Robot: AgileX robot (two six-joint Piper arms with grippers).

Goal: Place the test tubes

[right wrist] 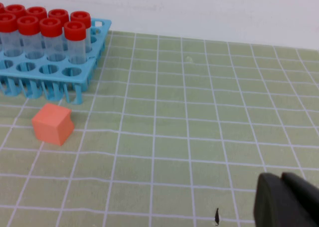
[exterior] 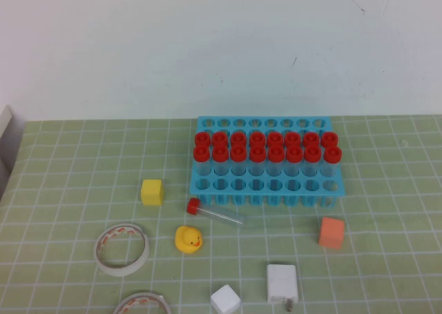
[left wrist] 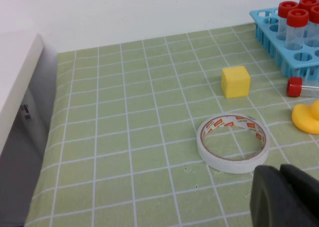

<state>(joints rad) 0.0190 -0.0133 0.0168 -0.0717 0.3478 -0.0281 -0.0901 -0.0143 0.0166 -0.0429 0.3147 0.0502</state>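
A blue tube rack point(exterior: 264, 190) stands on the green grid mat, its two middle rows filled with red-capped test tubes point(exterior: 266, 150). One loose red-capped test tube point(exterior: 214, 211) lies on the mat in front of the rack's left end, its cap point(left wrist: 294, 86) also showing in the left wrist view. Neither arm shows in the high view. My left gripper point(left wrist: 280, 173) is shut and empty, hovering near a tape ring point(left wrist: 232, 142). My right gripper point(right wrist: 281, 181) is shut and empty over bare mat, well away from the rack point(right wrist: 50, 72).
On the mat lie a yellow cube point(exterior: 152, 191), a rubber duck point(exterior: 188, 239), two tape rings point(exterior: 121, 248), an orange cube point(exterior: 332, 232), a white charger point(exterior: 282, 283) and a white cube point(exterior: 225, 300). A white and grey unit point(left wrist: 20, 97) borders the mat's left edge.
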